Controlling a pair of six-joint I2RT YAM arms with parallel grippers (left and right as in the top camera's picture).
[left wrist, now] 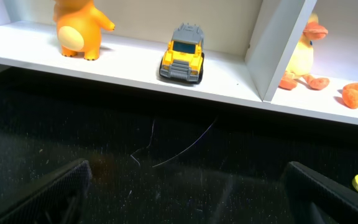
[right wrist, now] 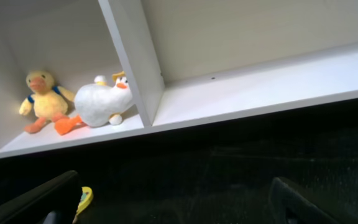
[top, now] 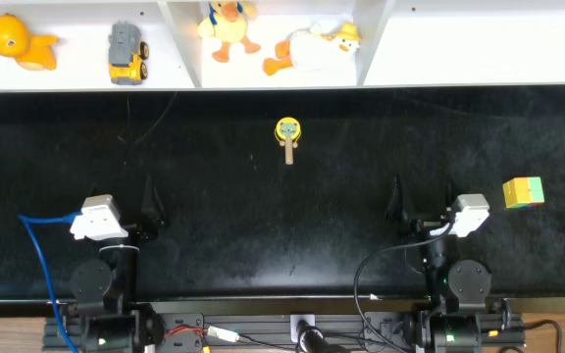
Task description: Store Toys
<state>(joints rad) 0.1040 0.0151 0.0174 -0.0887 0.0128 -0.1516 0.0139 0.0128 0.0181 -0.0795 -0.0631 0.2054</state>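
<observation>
The left gripper (left wrist: 188,186) and the right gripper (right wrist: 176,193) have their jaws spread wide and hold nothing. The colourful cube (top: 523,192) lies on the black table (top: 214,245) near the right one. Its flat sides could slip from a crooked pinch. Farther off lies the little yellow toy on a stick (top: 288,135), thin and easy to miss. On the shelf (top: 282,80), a careless push could knock over the plush ducks (top: 229,25).

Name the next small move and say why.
Likely shift the right gripper sideways over the coloured cube: its fingers are open and empty, the cube sits on the black table closest to that arm, and the right shelf compartment has room.
</observation>
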